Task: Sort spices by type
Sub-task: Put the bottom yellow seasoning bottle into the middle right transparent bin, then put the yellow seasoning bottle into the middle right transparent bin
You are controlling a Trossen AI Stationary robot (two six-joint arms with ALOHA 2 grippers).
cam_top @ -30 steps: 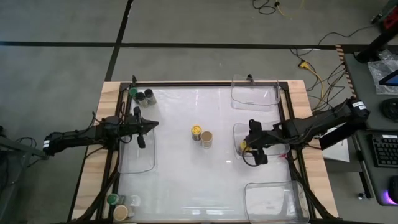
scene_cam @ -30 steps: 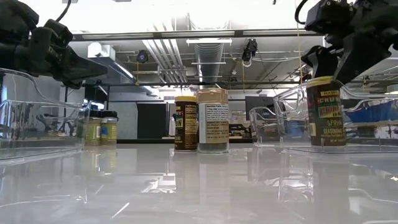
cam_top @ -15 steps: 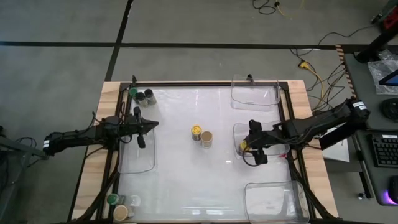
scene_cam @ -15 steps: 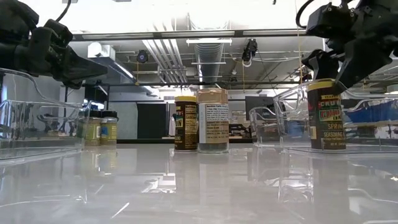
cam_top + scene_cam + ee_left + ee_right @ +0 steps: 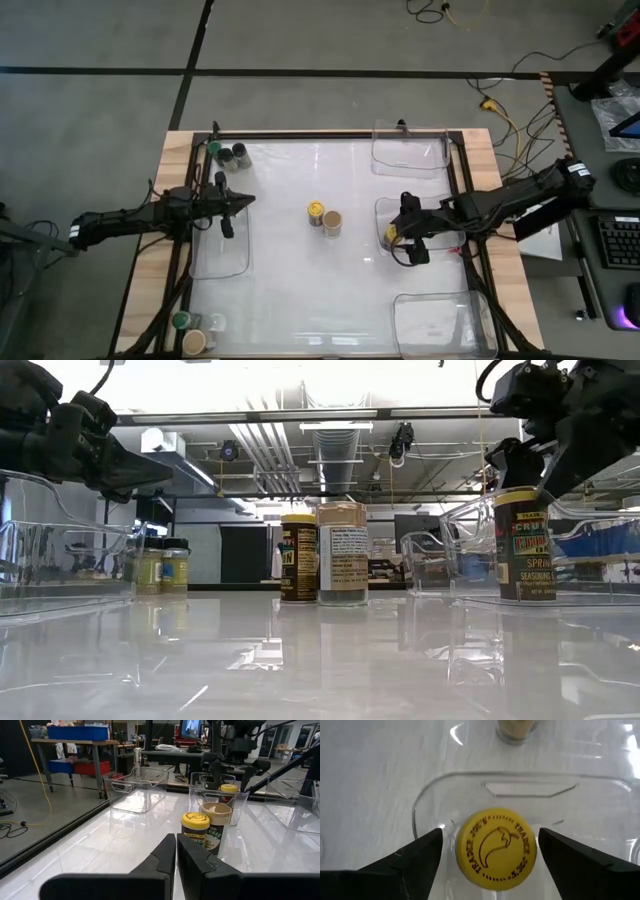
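Note:
A yellow-lidded jar (image 5: 496, 851) stands upright on the floor of the middle right bin (image 5: 432, 212). My right gripper (image 5: 490, 834) hovers over it, open, with one finger on each side of the lid and a gap to both. In the low view this jar (image 5: 522, 545) sits below the gripper (image 5: 530, 460). A second yellow-lidded jar (image 5: 316, 211) and a tan-lidded jar (image 5: 332, 222) stand together mid-table. My left gripper (image 5: 243, 201) waits shut above the left bin (image 5: 220, 250), pointing at that pair (image 5: 195, 832).
Green- and black-lidded jars (image 5: 226, 153) stand at the far left corner. More jars, one green-lidded (image 5: 181, 321) and one tan-lidded (image 5: 194, 341), stand at the near left corner. Clear bins sit at the far right (image 5: 410, 150) and near right (image 5: 445, 325).
In the low view the yellow-lidded jar in the middle right bin has shifted and turned a little, its label showing differently, while my right gripper stayed just above it.

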